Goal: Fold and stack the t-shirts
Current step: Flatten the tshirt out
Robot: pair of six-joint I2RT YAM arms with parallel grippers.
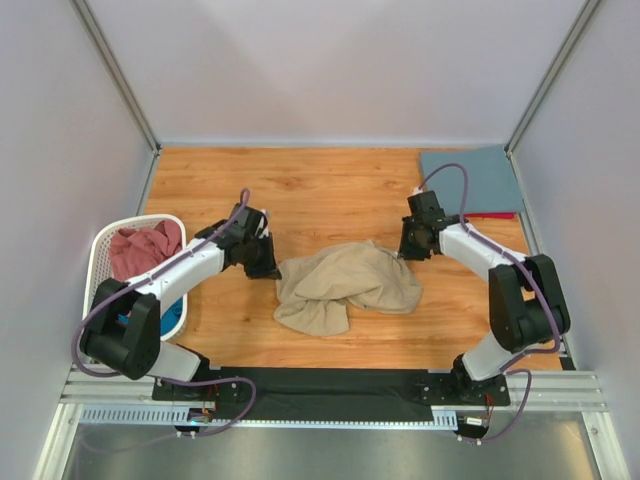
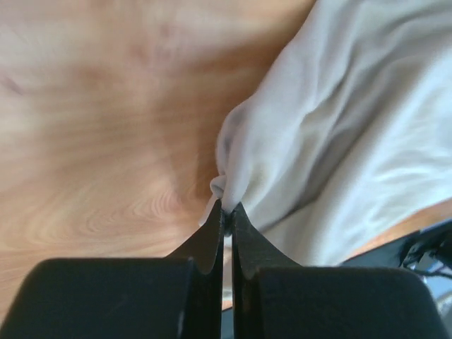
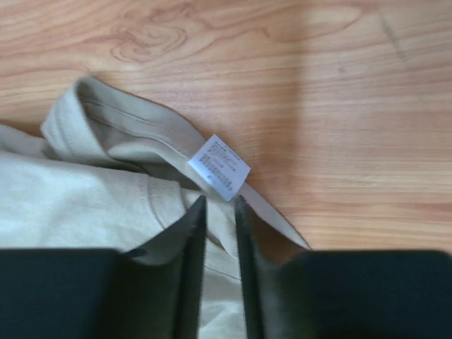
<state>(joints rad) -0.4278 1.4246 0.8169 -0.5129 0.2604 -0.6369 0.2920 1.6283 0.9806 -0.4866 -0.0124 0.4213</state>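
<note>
Standing by the bench (image 1: 300,190), I see the tan t-shirt (image 1: 345,285) lying in a crumpled heap near the middle, between the two arms, not spread flat and not folded at all.

The left gripper (image 2: 226,208) has its fingers pressed together on a small pinch of cloth at the shirt's left edge. The right gripper (image 3: 219,205) sits at the collar, just beside the white neck label (image 3: 219,167). Its fingers stand a narrow way apart with tan cloth between them, and I cannot tell whether they actually have hold of it.

At the far right corner of the bench a slate blue shirt (image 1: 470,180) lies flat and squared, with a red shirt (image 1: 492,215) showing as a thin edge under it. I take that for the stack, two shirts done.

At the left the white basket (image 1: 100,250) holds a bunched pink shirt (image 1: 145,248), and some teal cloth (image 1: 172,318) shows lower down, partly hidden by the arm.

By my reckoning the job is around the middle: the tan shirt needs opening out, folding and carrying to the stack, then those in the basket.
</note>
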